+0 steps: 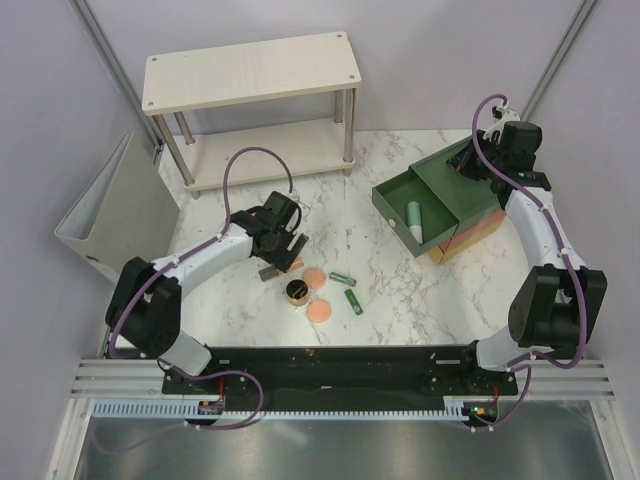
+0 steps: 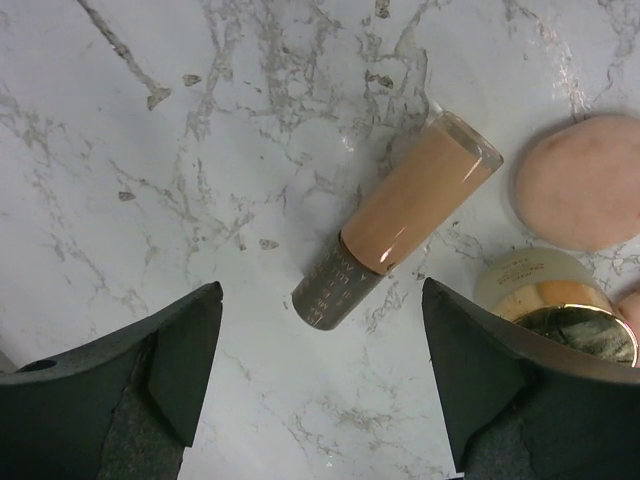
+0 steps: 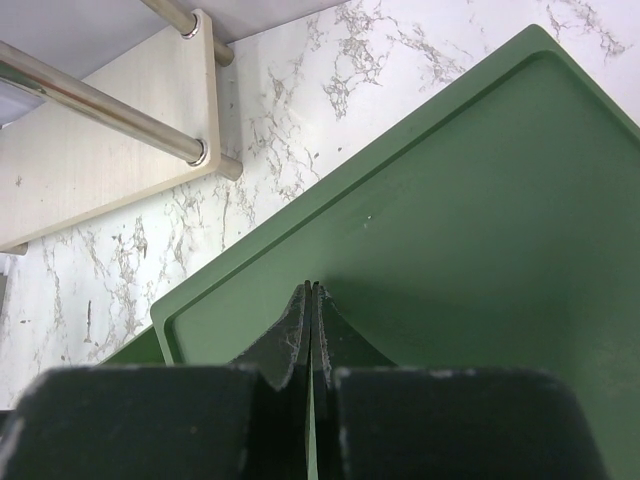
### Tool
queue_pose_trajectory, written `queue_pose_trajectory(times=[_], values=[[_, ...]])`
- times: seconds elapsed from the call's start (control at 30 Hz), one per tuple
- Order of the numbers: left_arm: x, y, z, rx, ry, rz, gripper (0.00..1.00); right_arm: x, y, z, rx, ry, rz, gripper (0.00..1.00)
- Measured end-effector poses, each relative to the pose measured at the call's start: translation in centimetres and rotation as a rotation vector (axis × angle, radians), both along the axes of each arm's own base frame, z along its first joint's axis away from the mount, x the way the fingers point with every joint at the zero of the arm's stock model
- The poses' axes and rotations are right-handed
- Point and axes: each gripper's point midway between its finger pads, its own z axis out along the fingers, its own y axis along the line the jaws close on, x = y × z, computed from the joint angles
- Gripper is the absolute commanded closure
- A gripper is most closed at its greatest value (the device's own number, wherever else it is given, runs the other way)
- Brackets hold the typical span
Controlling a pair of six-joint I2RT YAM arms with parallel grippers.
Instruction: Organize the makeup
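Top external: two pink discs (image 1: 314,276); two dark-green tubes (image 1: 343,277); one jar (image 1: 296,291)

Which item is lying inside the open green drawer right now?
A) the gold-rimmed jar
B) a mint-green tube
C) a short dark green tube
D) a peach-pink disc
B: the mint-green tube lies alone in the open green drawer, while the peach-pink discs and the gold-rimmed jar sit out on the marble table.
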Motion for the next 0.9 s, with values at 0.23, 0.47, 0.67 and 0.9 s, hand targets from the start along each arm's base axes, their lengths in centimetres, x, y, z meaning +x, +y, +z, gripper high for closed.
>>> queue_pose_trajectory(times=[0.23, 0.47, 0.67, 0.9], values=[[0.0, -1.1, -3.2, -0.005, 0.086, -0.032, 0.17, 0.0, 0.0, 0.0, 0.0, -0.001, 0.001, 1.0], [-0.1, -2.0, -5.0, -0.024, 0.137, -0.052, 0.26, 0.0, 0.0, 0.0, 0.0, -0.001, 0.001, 1.0], [-0.1, -2.8, -6.6, -0.037, 0.184, -0.065, 0.59, 0.0, 0.0, 0.0, 0.0, -0.001, 0.001, 1.0], [0.5, -3.6, -6.5, -0.056, 0.184, -0.076, 0.98, 0.0, 0.0, 0.0, 0.0, -0.002, 0.001, 1.0]])
